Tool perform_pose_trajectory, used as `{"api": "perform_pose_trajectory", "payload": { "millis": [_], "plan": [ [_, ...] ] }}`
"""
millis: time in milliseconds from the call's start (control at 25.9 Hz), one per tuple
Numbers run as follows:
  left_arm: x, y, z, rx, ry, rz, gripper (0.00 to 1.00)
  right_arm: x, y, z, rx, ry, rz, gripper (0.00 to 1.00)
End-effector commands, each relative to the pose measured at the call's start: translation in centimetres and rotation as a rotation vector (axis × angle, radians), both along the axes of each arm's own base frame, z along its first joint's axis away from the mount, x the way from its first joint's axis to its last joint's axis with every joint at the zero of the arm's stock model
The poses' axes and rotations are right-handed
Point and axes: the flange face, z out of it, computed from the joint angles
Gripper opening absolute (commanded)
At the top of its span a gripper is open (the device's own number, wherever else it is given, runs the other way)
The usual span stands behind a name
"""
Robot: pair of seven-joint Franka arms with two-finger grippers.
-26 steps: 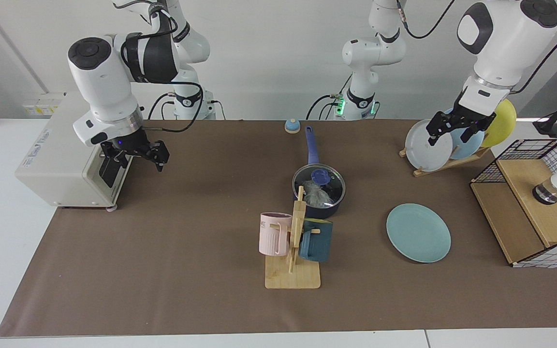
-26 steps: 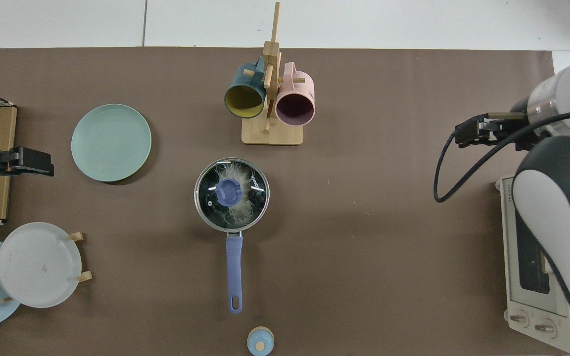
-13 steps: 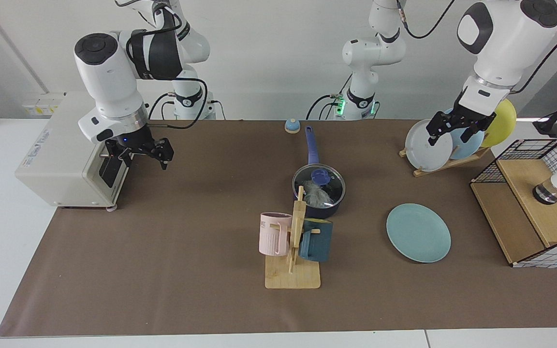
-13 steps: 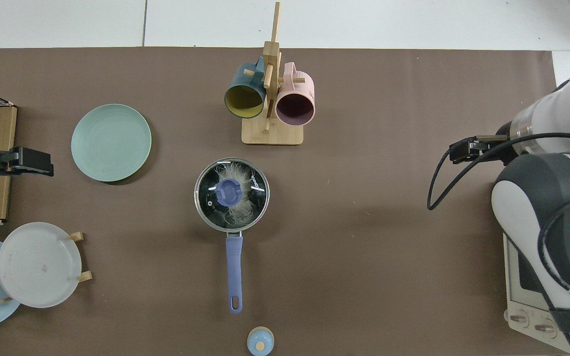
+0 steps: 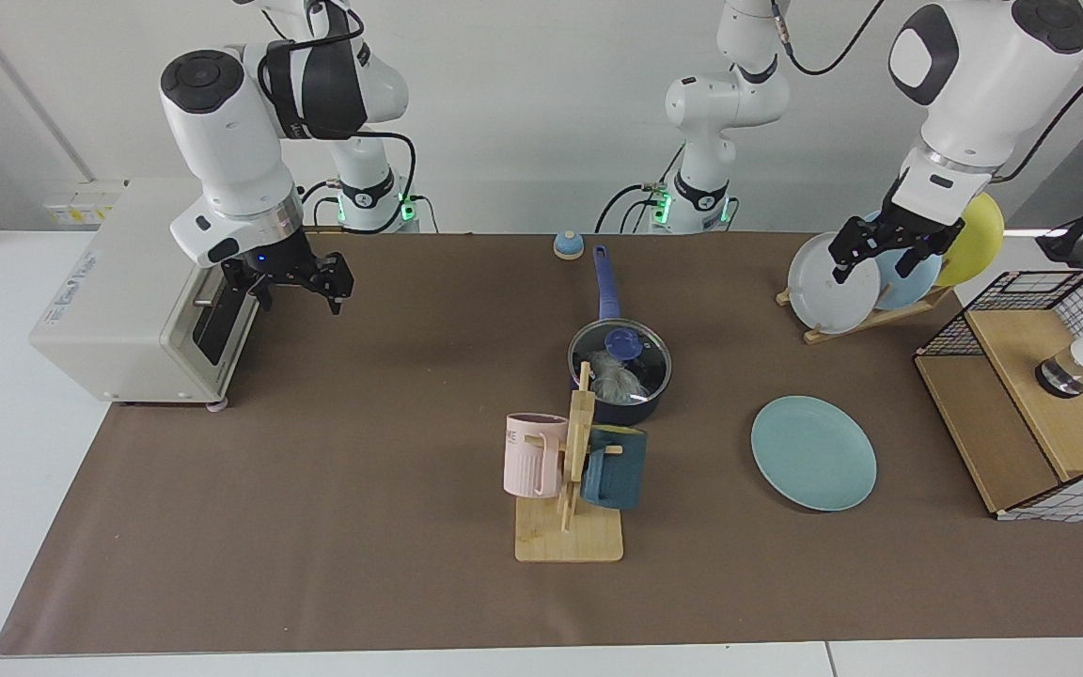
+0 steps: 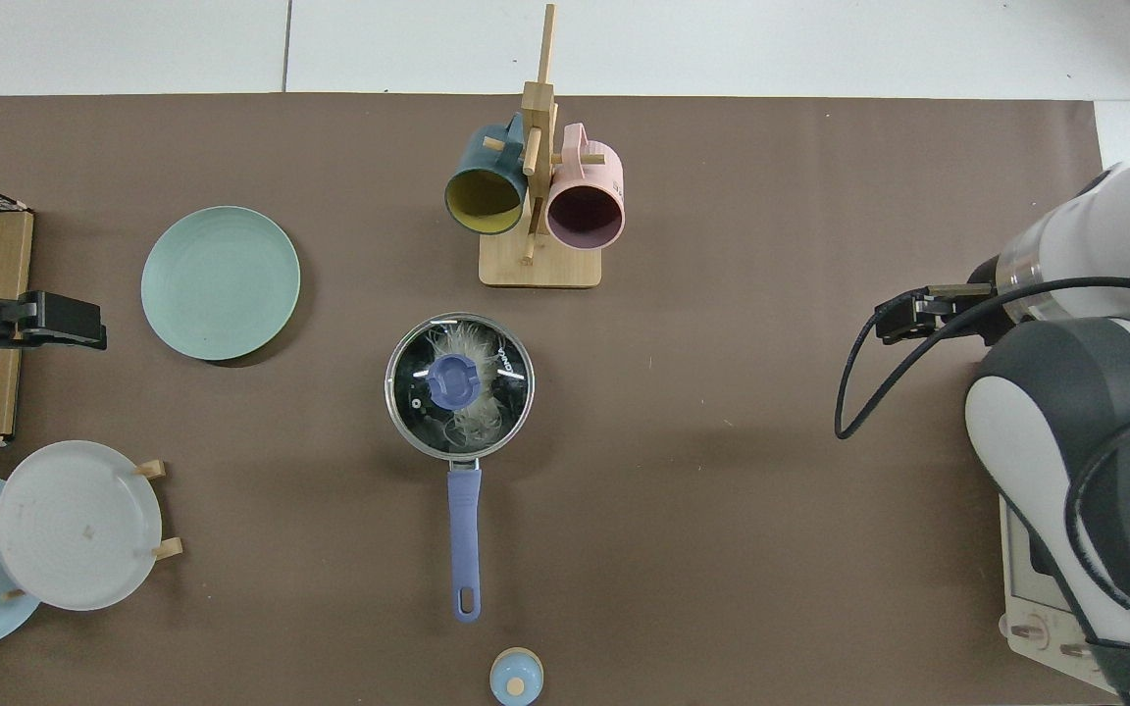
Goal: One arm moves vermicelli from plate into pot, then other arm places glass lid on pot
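Right pincer (image 5: 295, 285) raised — fingers apart, empty

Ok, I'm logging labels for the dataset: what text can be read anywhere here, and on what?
"ME" (only these letters show): on the pink mug.
White print on the glass lid: too small to read.
Sticker on the side of the oven: blurred.
No text shows on the left gripper at the plate rack, nor on the right gripper beside the oven.

Mug rack (image 5: 570, 527) with two mugs, toaster oven (image 5: 128, 301), plate rack (image 5: 871, 315), wire basket (image 5: 1040, 395)
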Motion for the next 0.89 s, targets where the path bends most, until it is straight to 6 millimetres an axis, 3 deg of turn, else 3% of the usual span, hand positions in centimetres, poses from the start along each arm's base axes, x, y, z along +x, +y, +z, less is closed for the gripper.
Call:
{"api": "perform_pose_trajectory", "payload": {
  "millis": [0, 424, 849],
  "plan": [
    [-0.5, -0.2, 0.3, -0.009, 0.002, -0.009, 1.00, -0.5, 0.2, 0.7, 0.019, -0.029, -0.027, 1.00],
    [-0.5, -0.2, 0.3, -0.009, 0.002, -0.009, 1.00, -0.4, -1.2, 1.4, 0.022, -0.051, -0.059, 1.00],
    [-0.5, -0.2, 0.3, -0.009, 0.002, -0.008, 1.00, -0.3, -0.7, 1.5, 0.045, -0.051, -0.060, 1.00]
  ]
}}
